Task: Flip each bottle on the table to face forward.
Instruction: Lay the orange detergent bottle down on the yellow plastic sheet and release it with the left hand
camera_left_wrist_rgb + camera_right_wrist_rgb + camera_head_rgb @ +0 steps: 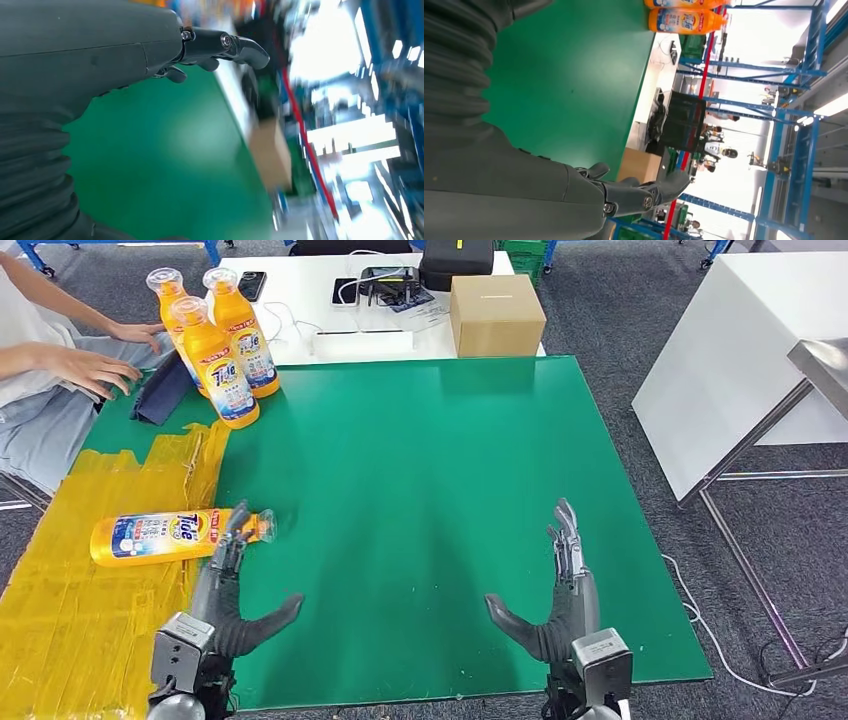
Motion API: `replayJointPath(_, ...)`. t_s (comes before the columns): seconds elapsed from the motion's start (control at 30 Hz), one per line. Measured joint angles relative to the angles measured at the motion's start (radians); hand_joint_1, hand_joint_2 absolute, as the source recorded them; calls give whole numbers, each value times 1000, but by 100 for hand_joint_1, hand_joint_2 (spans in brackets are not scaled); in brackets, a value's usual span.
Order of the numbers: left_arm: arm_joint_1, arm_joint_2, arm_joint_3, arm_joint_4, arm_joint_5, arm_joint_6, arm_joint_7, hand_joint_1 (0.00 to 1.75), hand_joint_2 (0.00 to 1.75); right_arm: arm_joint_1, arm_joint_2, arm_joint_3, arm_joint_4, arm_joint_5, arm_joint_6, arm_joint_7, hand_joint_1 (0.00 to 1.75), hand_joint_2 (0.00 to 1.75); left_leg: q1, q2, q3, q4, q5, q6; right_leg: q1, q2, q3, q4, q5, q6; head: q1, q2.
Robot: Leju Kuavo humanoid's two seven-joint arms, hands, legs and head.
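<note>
Fingers (232,540) beside four bottles' one lying (170,537)

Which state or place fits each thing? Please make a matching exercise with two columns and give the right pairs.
Things:
1. lying bottle
2. three upright bottles
3. cardboard box
4. right robot hand

States or places:
A. open above the green mat
B. on the white table behind the mat
C. on its side on the yellow sheet
D. standing at the mat's far left corner

Pairs: 1-C, 2-D, 3-B, 4-A
</note>
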Motion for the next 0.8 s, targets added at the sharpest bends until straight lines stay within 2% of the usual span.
replayJointPath(0.13,3,2,-40,0,33,-64,32,0,175,11,0,0,-8,1,-7,-3,0,175,0,0,0,0,0,0,0,0,0,0,0,0,0,0)
replayJointPath(0.3,2,7,-65,0,58,-97,51,0,175,12,1,0,-7,5,-15,-3,0,175,0,0,1,0,0,0,0,0,0,0,0,0,0,0)
replayJointPath(0.8,0,10,-75,0,88,-110,52,0,175,12,1,0,-7,16,-11,-3,0,175,0,0,0,0,0,0,0,0,0,0,0,0,0,0)
